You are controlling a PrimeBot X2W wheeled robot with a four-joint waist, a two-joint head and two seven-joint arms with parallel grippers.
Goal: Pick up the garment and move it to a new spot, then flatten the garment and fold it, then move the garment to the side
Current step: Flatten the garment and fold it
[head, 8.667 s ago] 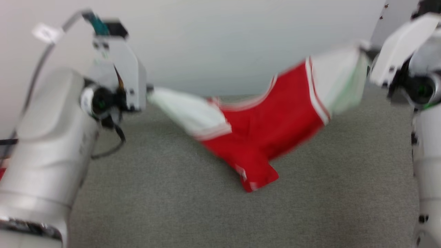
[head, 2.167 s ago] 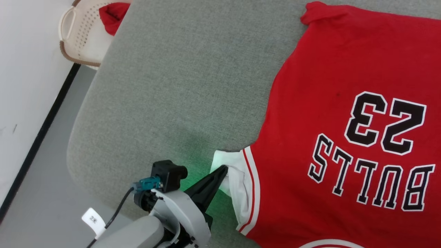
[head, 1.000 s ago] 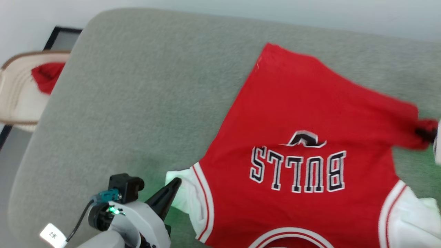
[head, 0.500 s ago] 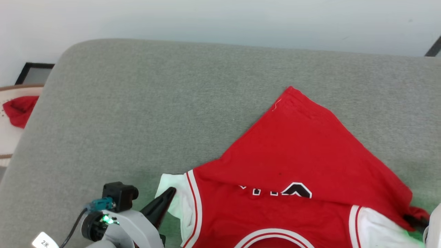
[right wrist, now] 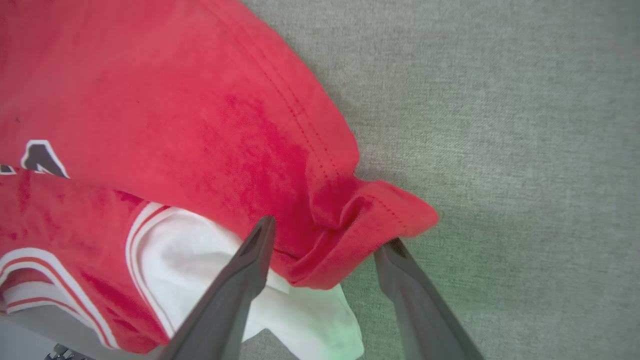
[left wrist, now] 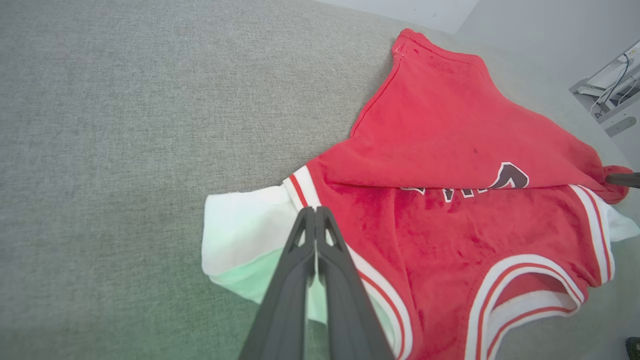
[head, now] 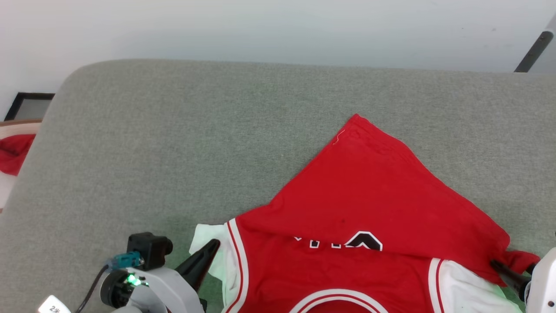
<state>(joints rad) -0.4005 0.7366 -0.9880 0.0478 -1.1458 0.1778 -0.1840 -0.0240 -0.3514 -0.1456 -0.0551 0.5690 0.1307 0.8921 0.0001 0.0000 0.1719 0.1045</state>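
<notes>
garment (head: 369,191) lettering (head: 360,241) mostly under own fold; head view cuts off collar (head: 339,301)

You have the garment (head: 373,191) bright red with white sleeves, red-and-white striped trim, black white-outlined letters; grey flecked cushion (head: 173,143) around; red cloth (head: 13,152) at nine o'clock.

There it was, the grey fabric-covered surface with rounded corners (head: 173,130), carrying the bright red jersey with white sleeves (head: 369,187), folded over itself at the far side.
</notes>
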